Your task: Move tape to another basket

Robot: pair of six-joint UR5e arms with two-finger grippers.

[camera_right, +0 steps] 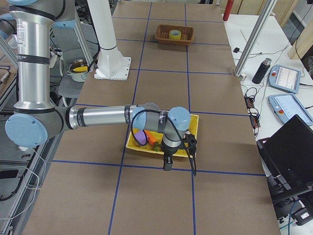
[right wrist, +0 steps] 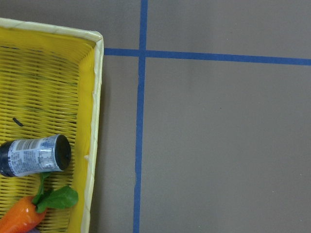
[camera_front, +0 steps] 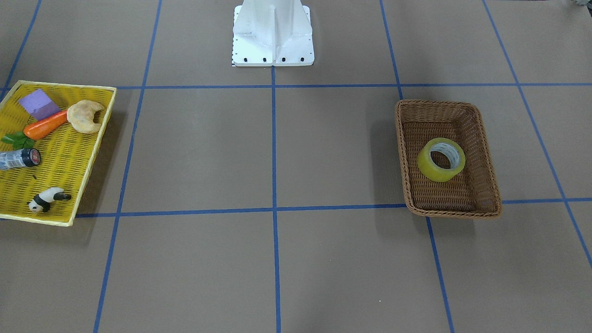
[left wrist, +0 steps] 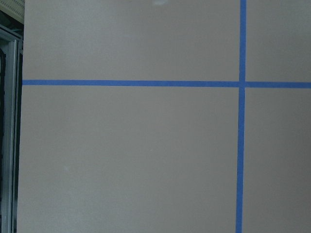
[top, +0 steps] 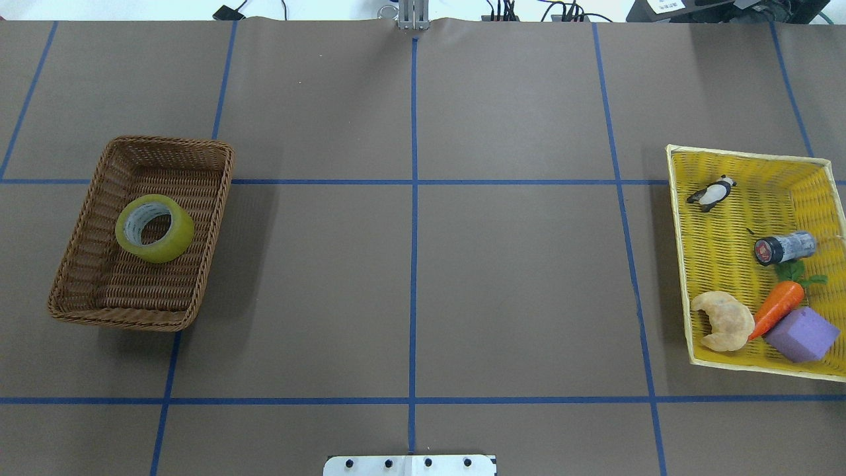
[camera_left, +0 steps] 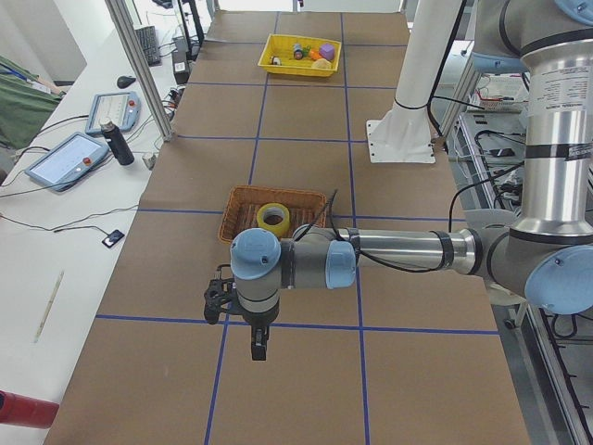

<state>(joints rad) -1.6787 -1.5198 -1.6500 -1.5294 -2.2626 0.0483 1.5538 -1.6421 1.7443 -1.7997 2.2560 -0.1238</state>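
Observation:
The tape (camera_front: 430,167) (top: 162,248), a yellow-green roll with a whitish core, lies flat inside the brown wicker basket (camera_front: 453,210) (top: 119,320) on my left side of the table. In the side views the tape (camera_left: 272,228) (camera_right: 174,34) and basket (camera_left: 239,218) (camera_right: 164,34) show too. My left gripper (camera_left: 258,348) hangs over bare table beside the basket, towards the table's left end. Over by the yellow tray (camera_right: 193,128), my right gripper (camera_right: 167,165) hangs above bare table beyond its outer edge. I cannot tell whether either is open or shut. The left wrist view holds only table.
The yellow mesh tray (camera_front: 64,152) (top: 727,231) (right wrist: 92,121) on my right holds a croissant (camera_front: 85,116), carrot (camera_front: 44,127), purple block (camera_front: 39,104), small bottle (camera_front: 21,158) and panda figure (camera_front: 46,199). The robot's white base (camera_front: 273,41) stands mid-table. Blue tape lines grid the brown surface.

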